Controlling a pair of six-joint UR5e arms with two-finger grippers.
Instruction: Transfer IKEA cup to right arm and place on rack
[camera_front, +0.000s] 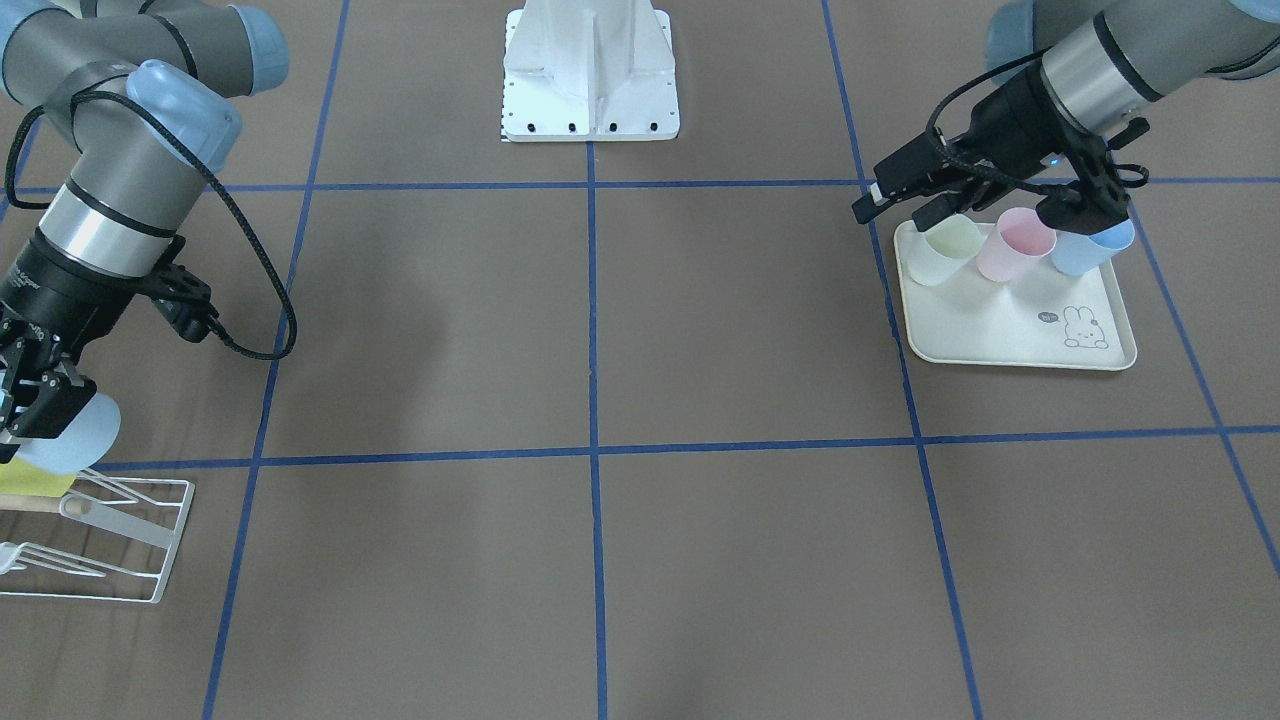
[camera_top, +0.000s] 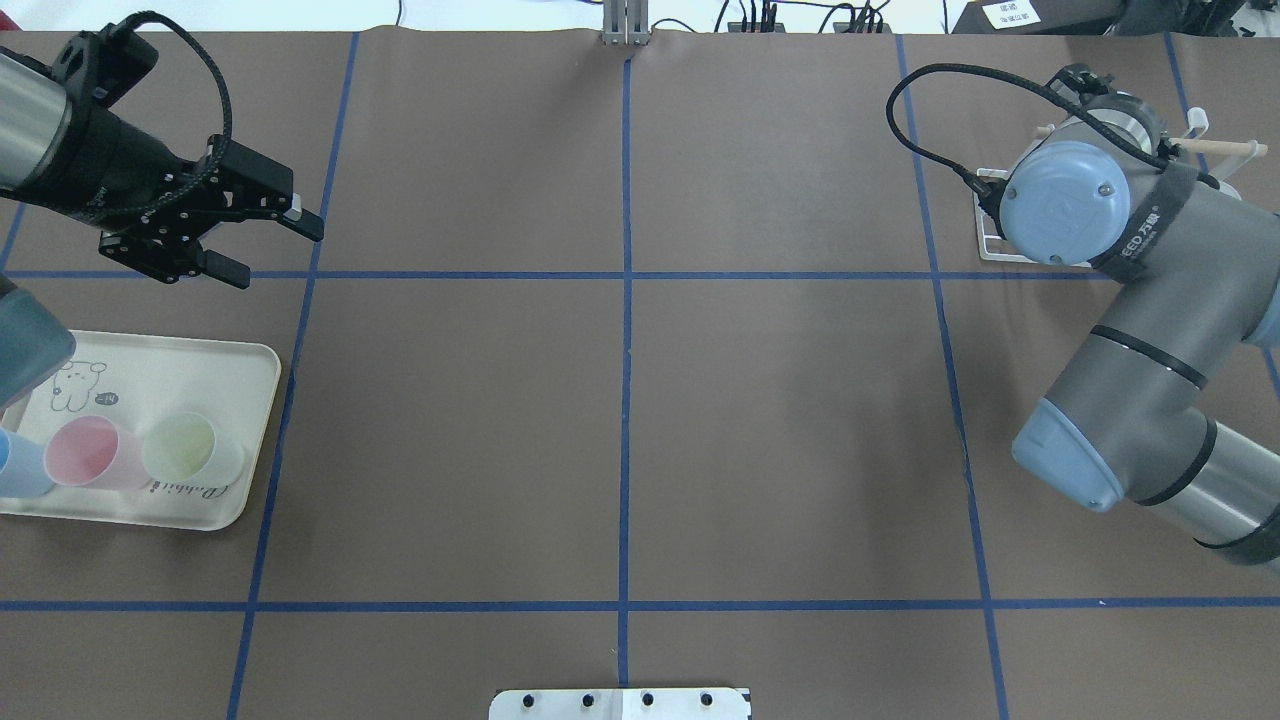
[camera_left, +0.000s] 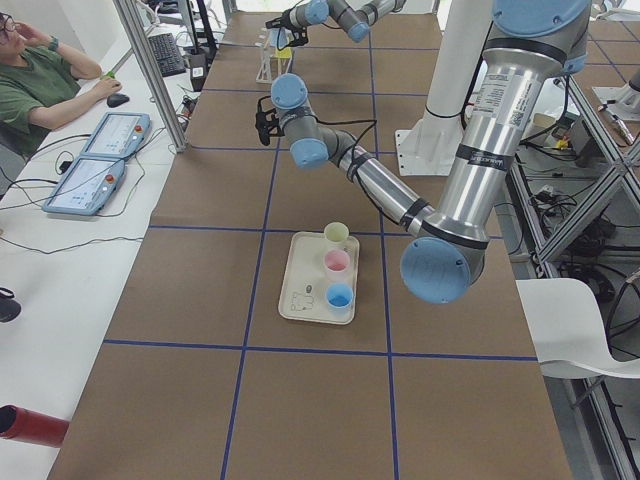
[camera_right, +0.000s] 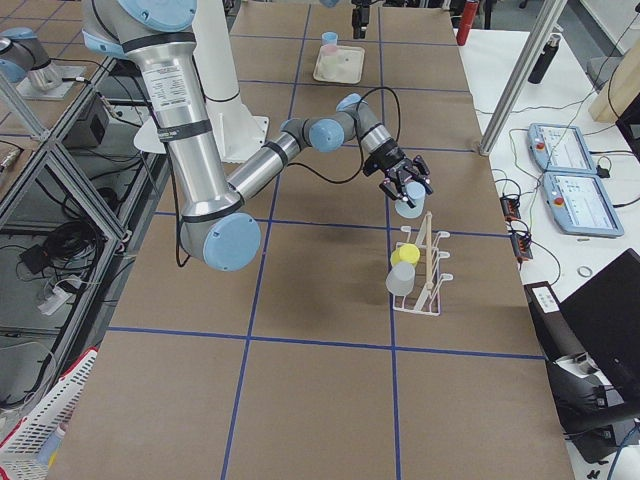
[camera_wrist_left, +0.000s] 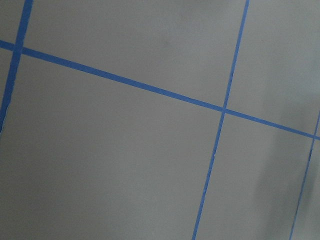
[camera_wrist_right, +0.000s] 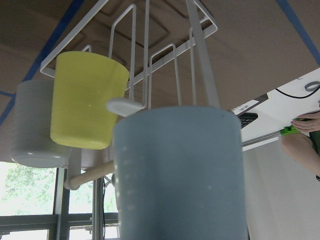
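Note:
My right gripper (camera_front: 40, 425) is shut on a pale blue IKEA cup (camera_front: 75, 437), and holds it just above the white wire rack (camera_front: 110, 545) at the table's end. In the exterior right view the cup (camera_right: 408, 207) shows just past the rack's (camera_right: 425, 290) far end. The right wrist view shows the cup (camera_wrist_right: 180, 175) close up, with a round-tipped prong (camera_wrist_right: 122, 105) right at its rim. Whether they touch, I cannot tell. My left gripper (camera_top: 262, 243) stands open and empty, raised beyond the cream tray (camera_top: 200, 370). The overhead view hides my right gripper behind its own arm.
A yellow cup (camera_wrist_right: 87, 100) and a whitish cup (camera_wrist_right: 32, 125) hang on the rack. Blue (camera_top: 15, 465), pink (camera_top: 85, 452) and green (camera_top: 190, 447) cups stand on the rabbit tray. A person (camera_left: 40, 80) sits at a side desk.

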